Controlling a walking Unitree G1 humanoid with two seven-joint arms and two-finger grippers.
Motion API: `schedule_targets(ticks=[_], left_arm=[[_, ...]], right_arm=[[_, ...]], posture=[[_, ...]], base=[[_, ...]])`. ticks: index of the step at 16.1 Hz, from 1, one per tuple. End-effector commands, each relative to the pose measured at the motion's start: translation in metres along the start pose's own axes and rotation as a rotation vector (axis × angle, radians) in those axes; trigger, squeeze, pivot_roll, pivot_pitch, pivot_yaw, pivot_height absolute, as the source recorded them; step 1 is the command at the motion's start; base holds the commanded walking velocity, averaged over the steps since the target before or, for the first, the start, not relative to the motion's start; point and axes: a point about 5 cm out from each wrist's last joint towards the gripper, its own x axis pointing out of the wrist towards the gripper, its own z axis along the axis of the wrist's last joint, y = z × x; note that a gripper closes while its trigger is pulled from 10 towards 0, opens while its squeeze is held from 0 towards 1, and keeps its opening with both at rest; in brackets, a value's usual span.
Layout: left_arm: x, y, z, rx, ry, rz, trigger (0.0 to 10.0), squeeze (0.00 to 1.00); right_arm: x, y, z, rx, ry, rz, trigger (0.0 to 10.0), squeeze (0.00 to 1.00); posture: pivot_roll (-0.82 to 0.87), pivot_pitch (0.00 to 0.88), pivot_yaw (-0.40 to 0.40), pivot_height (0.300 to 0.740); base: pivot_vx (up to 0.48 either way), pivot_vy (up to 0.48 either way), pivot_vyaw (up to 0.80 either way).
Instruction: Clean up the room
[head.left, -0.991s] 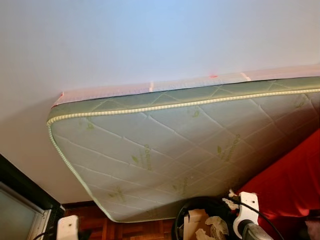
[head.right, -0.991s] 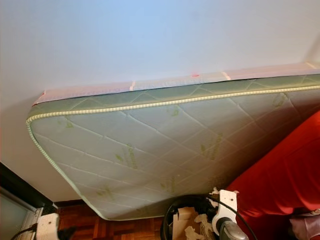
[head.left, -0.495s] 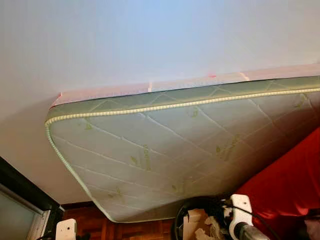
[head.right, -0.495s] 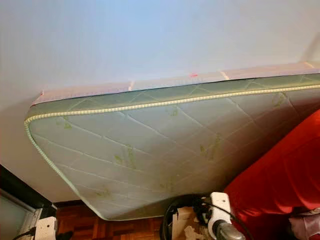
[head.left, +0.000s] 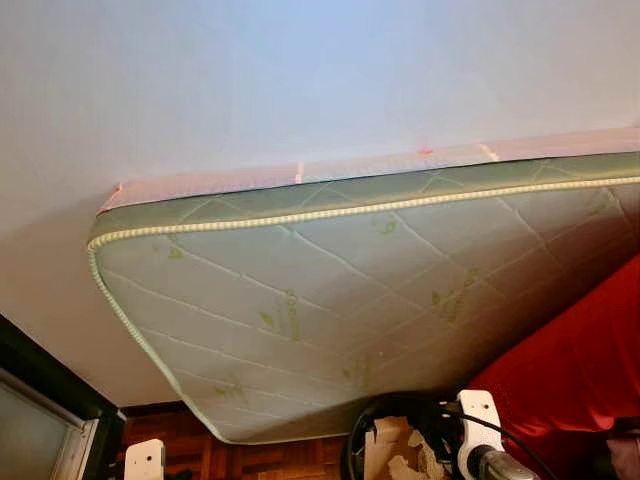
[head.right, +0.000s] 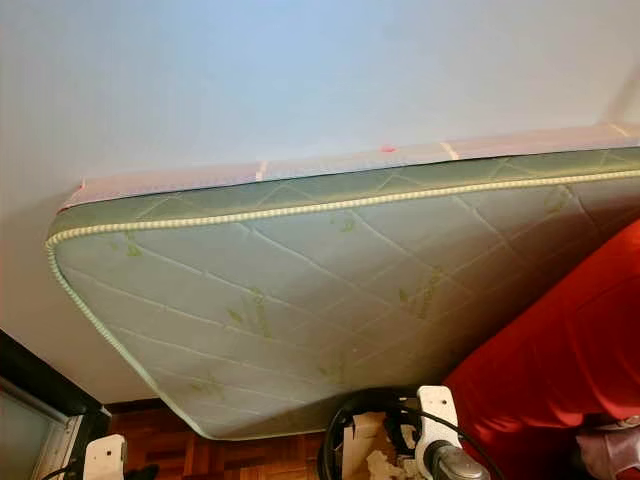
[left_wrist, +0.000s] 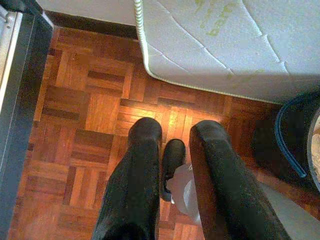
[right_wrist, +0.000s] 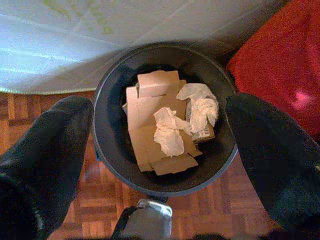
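A round black bin (right_wrist: 100, 100) stands on the parquet floor, holding flattened cardboard pieces (right_wrist: 145, 110) and crumpled white paper (right_wrist: 167, 132). My right gripper (right_wrist: 162, 110) hangs directly above the bin's mouth, fingers spread wide and open, with nothing between them. In the left eye view the bin (head.left: 362, 428) sits at the bottom edge, with my right wrist (head.left: 482, 432) over it. My left gripper (left_wrist: 175, 132) points down at the parquet, its fingers a little apart and holding nothing. My left wrist (head.left: 145, 462) is low at the bottom left.
A pale green quilted mattress (head.left: 350, 300) leans against the white wall just behind the bin. Red fabric (head.left: 580, 370) lies to the bin's right. A dark frame with a glass panel (head.left: 40, 410) stands at the left. Parquet floor (left_wrist: 90, 100) lies open between them.
My left wrist has sunk lower in the head views. My right wrist has shifted slightly left and down over the bin. The mattress and bin stay put.
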Motion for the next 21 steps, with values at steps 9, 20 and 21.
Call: schedule_targets(ticks=[9,20,21], left_arm=[[-0.001,0.005,-0.001,0.028,0.020,0.004,10.0,0.00],[-0.001,-0.005,-0.013,0.020,0.092,0.017,10.0,0.00],[-0.001,-0.005,-0.014,0.023,0.093,0.018,10.0,0.00]], right_arm=[[-0.018,-0.042,-0.025,0.283,-0.023,-0.233,10.0,0.00],[-0.013,-0.016,-0.037,0.170,0.031,-0.103,10.0,0.00],[-0.013,-0.015,-0.038,0.164,0.033,-0.098,10.0,0.00]], posture=[[0.11,0.000,0.034,0.740],[0.10,0.000,0.020,0.740],[0.10,0.000,0.020,0.740]], base=[[0.000,0.000,0.00],[0.000,0.000,0.00],[0.000,0.000,0.00]])
